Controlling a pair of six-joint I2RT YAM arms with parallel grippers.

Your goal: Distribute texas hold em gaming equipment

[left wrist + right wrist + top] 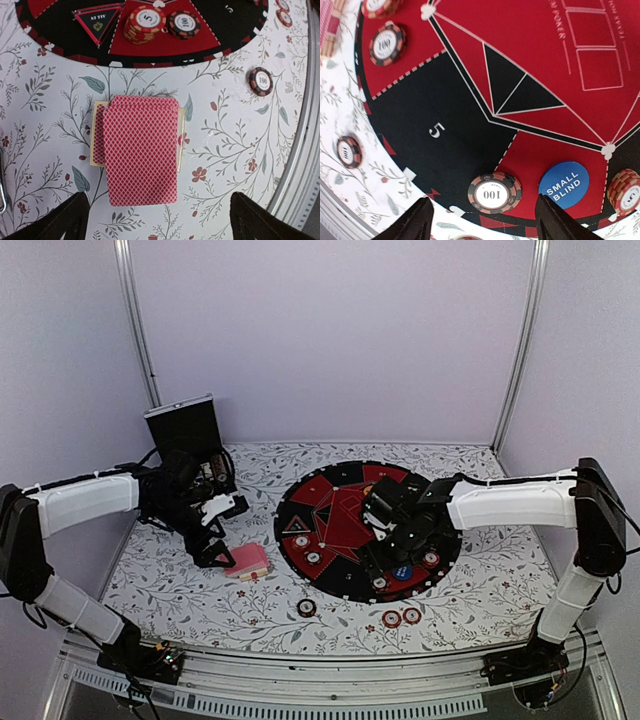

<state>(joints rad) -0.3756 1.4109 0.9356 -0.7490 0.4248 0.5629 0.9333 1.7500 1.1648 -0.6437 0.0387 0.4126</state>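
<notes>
A stack of pink-backed cards point(142, 150) lies slightly fanned on the flowered table, also in the top view point(250, 560), left of the round mat point(340, 480). My left gripper point(160, 225) is open and empty just above the cards' near end point(215, 545). My right gripper point(485, 227) is open and empty above the mat's front edge point(395, 562), over a small stack of brown 100 chips point(494, 192). The blue SMALL BLIND disc point(563, 184) lies beside that stack. A red-and-white chip stack point(145, 22) and a brown chip point(183, 24) sit on the mat. The orange disc is partly in view.
A brown chip point(306, 607) and two red-and-white chips point(401, 617) lie on the table in front of the mat. An ALL IN triangle point(98, 22) sits on the mat's left. The black case point(185, 425) stands open at the back left. A metal rail point(330, 680) runs along the front edge.
</notes>
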